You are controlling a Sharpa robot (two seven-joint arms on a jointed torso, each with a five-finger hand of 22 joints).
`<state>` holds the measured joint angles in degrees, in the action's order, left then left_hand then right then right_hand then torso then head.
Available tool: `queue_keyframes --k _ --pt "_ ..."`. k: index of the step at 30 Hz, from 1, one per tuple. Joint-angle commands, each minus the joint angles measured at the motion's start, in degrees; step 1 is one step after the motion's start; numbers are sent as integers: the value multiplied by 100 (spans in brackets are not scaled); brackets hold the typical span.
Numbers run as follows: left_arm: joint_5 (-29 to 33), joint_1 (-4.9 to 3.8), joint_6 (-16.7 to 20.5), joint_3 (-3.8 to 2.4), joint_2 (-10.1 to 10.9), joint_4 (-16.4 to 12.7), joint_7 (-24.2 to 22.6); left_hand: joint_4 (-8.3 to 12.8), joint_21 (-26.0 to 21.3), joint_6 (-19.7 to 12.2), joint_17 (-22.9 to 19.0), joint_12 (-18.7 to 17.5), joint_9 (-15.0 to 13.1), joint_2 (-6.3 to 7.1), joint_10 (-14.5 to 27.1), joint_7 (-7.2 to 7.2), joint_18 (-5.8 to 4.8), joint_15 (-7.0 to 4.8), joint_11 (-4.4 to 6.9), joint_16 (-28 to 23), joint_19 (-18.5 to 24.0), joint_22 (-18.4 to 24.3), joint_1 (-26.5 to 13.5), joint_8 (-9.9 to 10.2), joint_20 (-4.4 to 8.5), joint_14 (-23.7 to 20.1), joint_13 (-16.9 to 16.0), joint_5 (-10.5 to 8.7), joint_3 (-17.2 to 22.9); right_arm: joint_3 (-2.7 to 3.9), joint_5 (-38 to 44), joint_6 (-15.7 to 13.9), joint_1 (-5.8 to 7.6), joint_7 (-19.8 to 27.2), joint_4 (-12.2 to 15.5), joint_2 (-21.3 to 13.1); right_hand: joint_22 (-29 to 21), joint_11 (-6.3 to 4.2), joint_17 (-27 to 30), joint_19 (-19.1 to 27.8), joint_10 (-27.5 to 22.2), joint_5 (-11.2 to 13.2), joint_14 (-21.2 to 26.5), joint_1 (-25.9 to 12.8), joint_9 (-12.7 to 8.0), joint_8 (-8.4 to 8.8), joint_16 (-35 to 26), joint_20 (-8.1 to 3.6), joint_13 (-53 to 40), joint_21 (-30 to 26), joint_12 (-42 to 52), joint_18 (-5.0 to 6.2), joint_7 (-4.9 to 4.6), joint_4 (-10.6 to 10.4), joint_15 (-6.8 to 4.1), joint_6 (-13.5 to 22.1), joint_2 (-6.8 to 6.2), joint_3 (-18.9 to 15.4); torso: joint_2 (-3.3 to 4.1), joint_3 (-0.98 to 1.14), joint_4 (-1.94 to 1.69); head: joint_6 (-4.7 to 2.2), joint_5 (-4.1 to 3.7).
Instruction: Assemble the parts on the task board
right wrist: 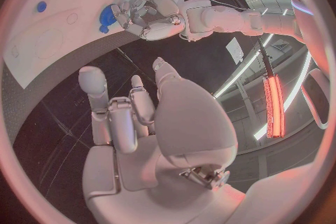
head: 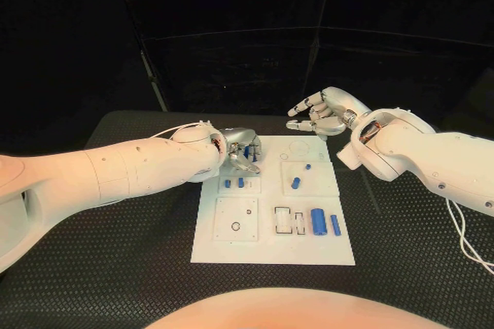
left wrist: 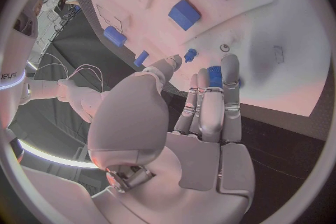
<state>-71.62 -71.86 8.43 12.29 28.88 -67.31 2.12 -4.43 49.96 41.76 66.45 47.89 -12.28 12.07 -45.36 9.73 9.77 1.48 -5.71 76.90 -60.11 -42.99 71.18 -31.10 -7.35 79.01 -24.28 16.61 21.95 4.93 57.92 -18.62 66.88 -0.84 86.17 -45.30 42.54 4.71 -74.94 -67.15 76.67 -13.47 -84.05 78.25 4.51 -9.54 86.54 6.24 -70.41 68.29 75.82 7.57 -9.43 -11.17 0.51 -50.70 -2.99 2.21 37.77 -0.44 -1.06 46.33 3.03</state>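
Note:
The white task board (head: 309, 252) lies in the middle of the black table. My left hand (head: 239, 145) hovers over its far left corner, fingers partly curled and thumb apart. Its fingertips (left wrist: 229, 64) reach a round blue part (left wrist: 215, 75), also seen as a round blue part (right wrist: 107, 14) beside the left hand (right wrist: 143, 11); no grip on it shows. A small blue peg (left wrist: 190, 55) stands just beyond. My right hand (head: 324, 111) is raised above the board's far edge, fingers (right wrist: 93, 87) loosely spread and holding nothing.
Further blue parts lie on the board: two short pegs (head: 233, 182), two pieces (head: 295, 182) in the right middle panel, and a cylinder (head: 318, 218) with a thin rod (head: 335, 224) at the near right. Black table (head: 123, 272) surrounds the board.

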Motion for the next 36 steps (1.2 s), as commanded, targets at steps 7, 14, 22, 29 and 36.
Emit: queue_keyframes --k 7,14,22,29,36 --pt "-150 13 -10 0 -30 -58 -158 45 -182 114 -577 -743 282 -171 34 74 76 73 -94 -268 -59 100 307 216 -91 -156 756 -606 -405 3 -11 10 10 57 4 10 -5 -21 -604 33 -10 -22 -390 16 -6 -24 -40 2 3 -26 -19 72 -5 -3 -38 8 57 -22 -6 2 -2 11 10" --pt "-237 55 -184 15 -98 26 -53 111 -167 283 -492 -924 400 -288 -72 61 76 60 -90 -139 -142 78 508 301 -83 -56 1015 -638 -382 3 -11 18 9 60 -1 22 0 -22 -610 29 -3 -25 -391 12 -6 -28 -38 2 -7 -24 -12 71 -5 -11 -38 9 64 -26 -2 -1 4 20 9" --pt "-422 83 -331 35 -155 111 46 133 -12 392 -413 -1070 492 -319 -153 27 49 49 -66 -35 -270 -97 579 402 -67 14 1197 -649 -329 3 -11 26 9 59 -2 21 0 -22 -610 29 -3 -25 -391 12 -6 -28 -38 2 -7 -24 -12 71 -5 -11 -38 9 64 -26 -2 2 -2 28 2" --pt "-457 93 -279 39 -192 187 62 144 93 485 -365 -1158 554 -420 -243 21 29 36 -57 33 -347 -216 657 471 -55 58 1316 -657 -212 3 -11 28 9 61 -4 25 0 -22 -610 29 -3 -25 -391 12 -6 -28 -38 2 -7 -24 -12 71 -5 -11 -38 9 64 -26 -5 3 1 29 5" --pt "-463 106 -303 39 -243 223 33 139 229 578 -248 -1208 597 -480 -345 5 1 22 -42 127 -440 -370 680 516 -45 129 1399 -674 -118 3 -11 35 9 62 -8 32 4 -22 -613 26 3 -28 -393 11 -6 -32 -36 2 -14 -22 -6 70 -5 -17 -38 7 72 -28 -2 6 2 31 3"
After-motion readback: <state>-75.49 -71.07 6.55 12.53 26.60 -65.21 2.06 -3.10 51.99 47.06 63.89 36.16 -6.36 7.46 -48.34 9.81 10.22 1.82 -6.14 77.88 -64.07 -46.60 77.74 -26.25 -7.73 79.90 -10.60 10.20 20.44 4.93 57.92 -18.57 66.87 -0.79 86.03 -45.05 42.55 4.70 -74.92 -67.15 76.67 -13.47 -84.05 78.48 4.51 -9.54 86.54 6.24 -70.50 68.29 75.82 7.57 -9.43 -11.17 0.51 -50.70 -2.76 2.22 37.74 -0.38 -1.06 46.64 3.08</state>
